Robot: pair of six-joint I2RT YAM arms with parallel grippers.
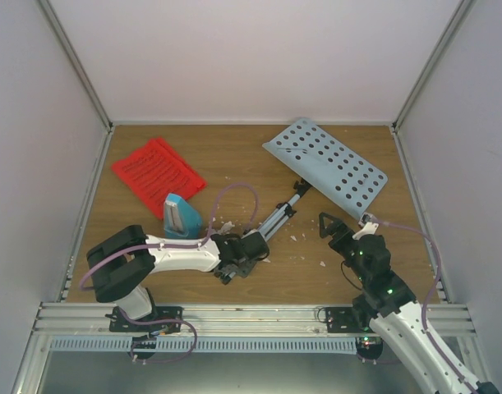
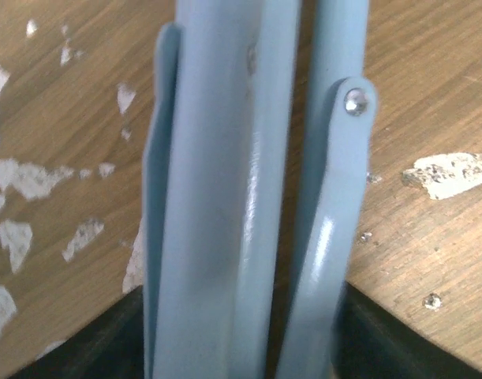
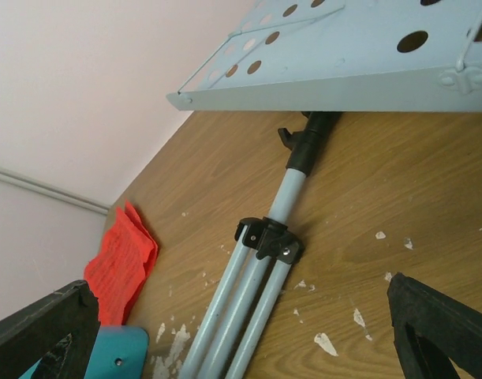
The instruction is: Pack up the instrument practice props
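Sideways lies the music stand point(image 1: 329, 164), its folded legs point(image 2: 225, 197) between the left gripper's point(image 1: 257, 244) fingers; whether they pinch is unclear. The right gripper point(image 1: 345, 228) gapes empty; the small blue box's point(image 1: 182, 215) contents are indistinct.

Wooden counter point(image 1: 234, 160), brown grain showing. Small white scraps point(image 1: 323, 264) scattered over middle of counter, flaky and irregular, lying flat on wood, several more clustered toward left. Plain pale walls point(image 1: 251, 49) on three sides. Aluminium posts point(image 1: 74, 61) at back corners. Slotted aluminium rail point(image 1: 259, 316) along near edge.
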